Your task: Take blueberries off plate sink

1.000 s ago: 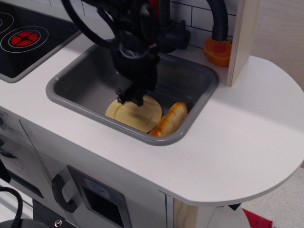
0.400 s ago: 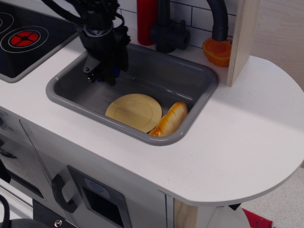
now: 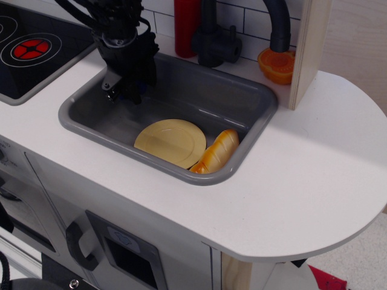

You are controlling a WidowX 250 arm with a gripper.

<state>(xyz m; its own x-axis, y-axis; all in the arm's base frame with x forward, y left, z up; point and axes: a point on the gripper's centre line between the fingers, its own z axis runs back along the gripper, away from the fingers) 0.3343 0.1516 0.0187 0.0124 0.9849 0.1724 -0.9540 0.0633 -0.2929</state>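
Blueberries (image 3: pixel 132 90) between closed fingers (image 3: pixel 112 92)

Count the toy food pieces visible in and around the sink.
3: bread loaf in the sink beside the plate; orange half on the back ledge; blueberries in the tool, mostly hidden.

Black arm (image 3: pixel 118 36), looping black cables (image 3: pixel 78 12), dark metal fingers (image 3: pixel 112 90).

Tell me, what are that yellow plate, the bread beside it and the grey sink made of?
All three look like toy plastic, though I can't be sure. The plate is pale yellow and matte, evenly coloured with a soft moulded rim. The bread is orange-yellow and glossy, with bright highlights along its ridges. The sink is smooth grey with rounded corners and a dull sheen, not a metallic shine.
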